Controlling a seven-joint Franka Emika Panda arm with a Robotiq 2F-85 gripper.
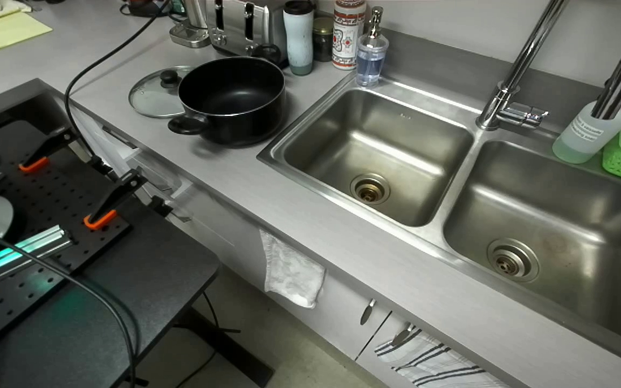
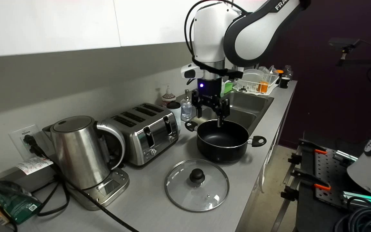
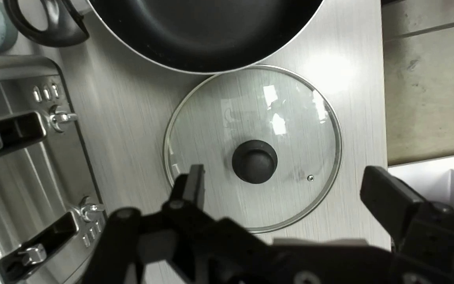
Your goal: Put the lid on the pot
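On the counter [image 2: 147,199], the lid [image 2: 196,190] is set beside the pot [image 2: 221,151] (knob [image 3: 255,161] up); the gripper [image 2: 209,119] is positioned higher than the pot, fingers [image 3: 388,193] apart.

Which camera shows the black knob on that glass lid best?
The wrist view: the knob appears largest there, seen from above, with nothing covering it. Both exterior views show it smaller and at a slant.

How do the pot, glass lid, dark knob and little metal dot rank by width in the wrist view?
1. Pot, even cut off by the frame
2. Glass lid
3. Dark knob
4. Metal dot
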